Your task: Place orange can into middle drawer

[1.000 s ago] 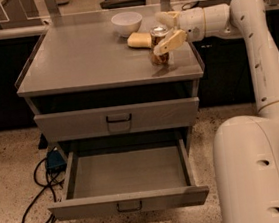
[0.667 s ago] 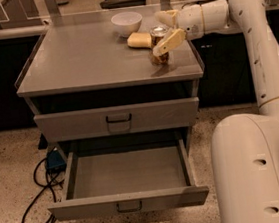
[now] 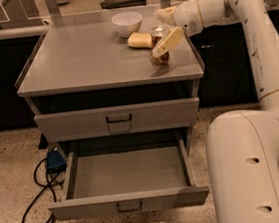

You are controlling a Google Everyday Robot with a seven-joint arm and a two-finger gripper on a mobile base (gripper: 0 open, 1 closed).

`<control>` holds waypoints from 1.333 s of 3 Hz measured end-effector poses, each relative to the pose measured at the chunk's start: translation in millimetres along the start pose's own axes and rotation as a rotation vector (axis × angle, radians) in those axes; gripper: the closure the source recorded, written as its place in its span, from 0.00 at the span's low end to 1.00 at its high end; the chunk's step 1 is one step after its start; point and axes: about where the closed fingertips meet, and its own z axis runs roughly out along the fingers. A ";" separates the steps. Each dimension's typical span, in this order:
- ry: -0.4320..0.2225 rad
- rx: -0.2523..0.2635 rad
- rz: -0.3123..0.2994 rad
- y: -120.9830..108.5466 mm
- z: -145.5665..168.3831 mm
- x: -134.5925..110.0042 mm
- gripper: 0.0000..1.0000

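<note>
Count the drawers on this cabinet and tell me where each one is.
2. The upper drawer is shut, below the tabletop; the middle drawer beneath it is pulled open. The claw is at the orange can on the tabletop. No others show.

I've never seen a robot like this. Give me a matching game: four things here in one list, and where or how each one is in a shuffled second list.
Things
1. white round bowl
2. yellow sponge block
3. small orange-brown drink can
4. lower grey metal drawer

Places or states
A. pulled open
B. toward the right front of the grey cabinet top, with the robot's two-finger gripper at it
C. at the back of the cabinet top
D. lying between bowl and can

Pairs: 1-C, 2-D, 3-B, 4-A
</note>
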 end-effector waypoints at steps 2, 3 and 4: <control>-0.060 -0.047 0.020 5.8 20.7 -3.3 0.00; -0.060 -0.047 0.020 5.7 20.8 -3.3 0.19; -0.060 -0.047 0.020 5.7 20.8 -3.3 0.43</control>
